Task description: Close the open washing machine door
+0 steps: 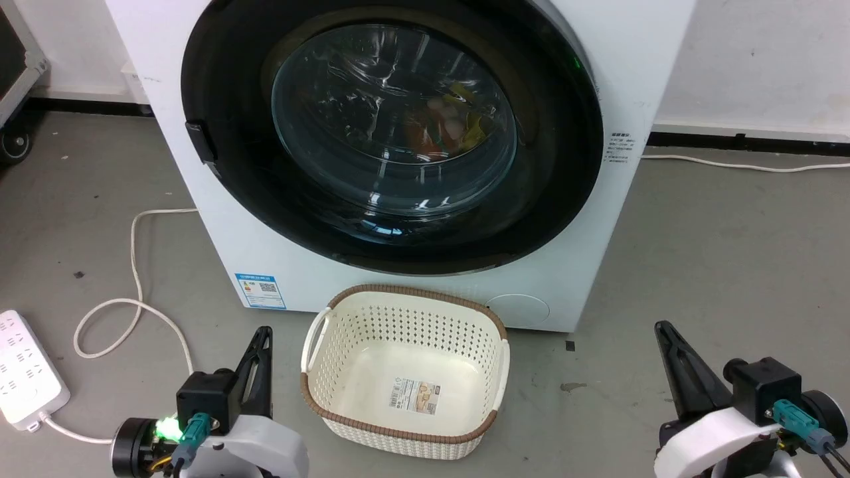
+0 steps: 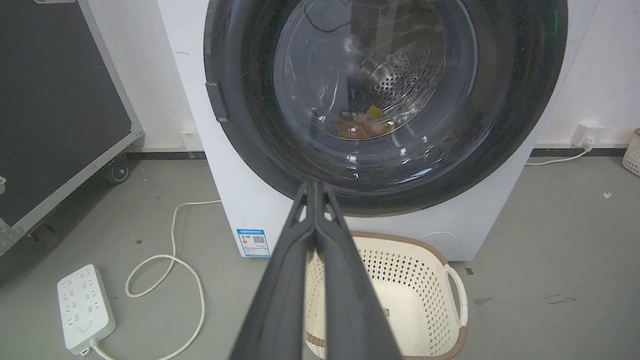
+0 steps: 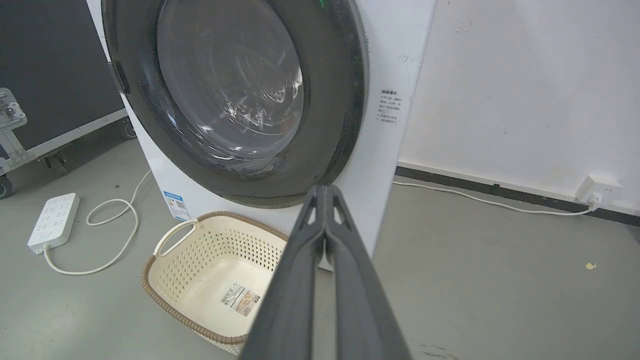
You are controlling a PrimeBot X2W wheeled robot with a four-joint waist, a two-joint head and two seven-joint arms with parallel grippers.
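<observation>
Head view first: where is the washing machine door [image 1: 392, 126]?
Flat against the front of the white washer [image 1: 265, 252], filling most of it. Behind the glass bowl there are orange and yellow things, too blurred to name.

And the pincers?
The left gripper [image 1: 265, 332] is low at the left and the right gripper [image 1: 662, 328] is low at the right. Each has its fingers pressed together on nothing, well apart from the door. Between them a cream basket [image 1: 412, 292] stands on the floor just in front of the washer. A power strip [image 1: 23, 372] lies far left.

Left wrist view?
The left gripper [image 2: 315, 186] is clenched, its tips meeting in front of the door's lower black frame. They don't touch it. The washing machine door [image 2: 380, 90] fills the top, with the perforated drum showing through the glass. The basket [image 2: 400, 270] is below it, and the power strip [image 2: 85, 307] lies at the lower left.

Right wrist view?
The right gripper [image 3: 325, 189] is also clenched and empty, pointing at the washer's lower right corner. The washing machine door [image 3: 235, 95] is seen at a slant and lies close against the washer. The basket [image 3: 215, 250] sits at the lower left, and the power strip [image 3: 54, 220] lies further left.
</observation>
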